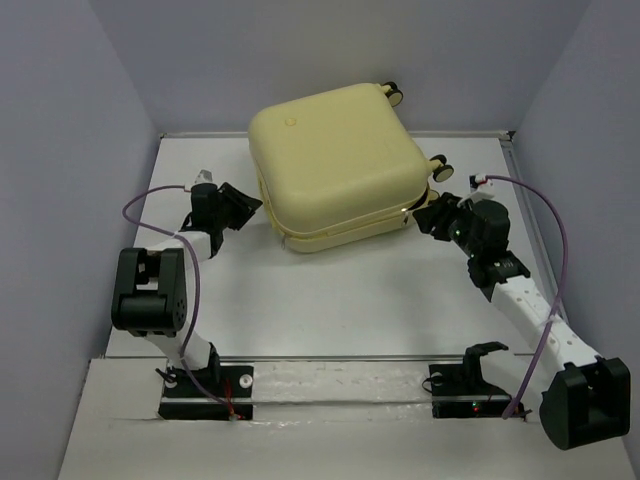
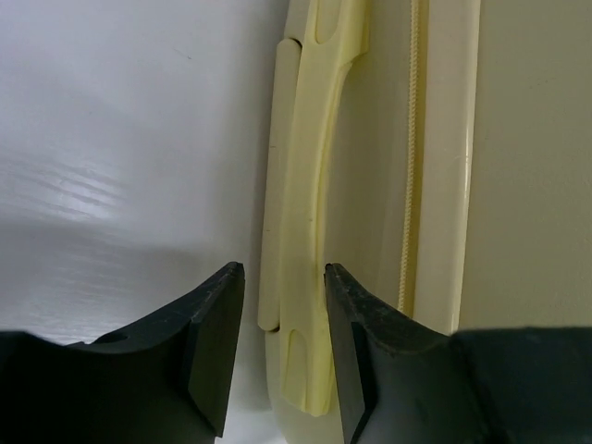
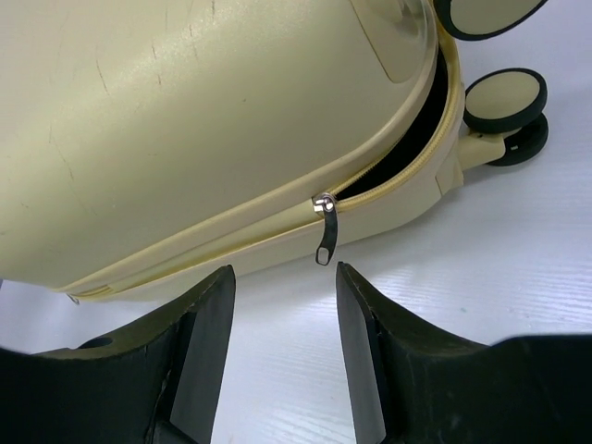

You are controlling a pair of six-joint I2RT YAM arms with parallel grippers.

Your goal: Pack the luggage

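Right, count first: 1 luggage (image 1: 340, 165), pale yellow, lying flat on the white table (image 1: 330, 310) toward the far middle, turned at a slight angle. 2 arms, 2 grippers, 2 purple cables (image 1: 150, 200).

Top view shows 3 casters (image 1: 438, 168) along the case's right side. Right wrist view also catches 2, 1 of them cut off by the frame. 1 side handle (image 2: 310, 213) and 1 metal zipper pull (image 3: 324, 236) are visible.

Left gripper (image 2: 282, 277): at the case's left side, fingers narrowly parted with the handle's end lined up between them. I cannot tell whether the pads touch it.

Right gripper (image 3: 285, 273): at the near right corner, fingers apart at a moderate gap and holding nothing. The zipper pull hangs just above that gap.

Edges: the lid sits nearly closed. The seam is zipped left of the pull and gapes right of it toward the casters, showing black lining (image 3: 421, 139). The case's far corner stands close to the back wall.

Room: open table between the case's near edge and the arm bases. There are narrower strips left and right, each taken up by a forearm, with walls closing in both sides.
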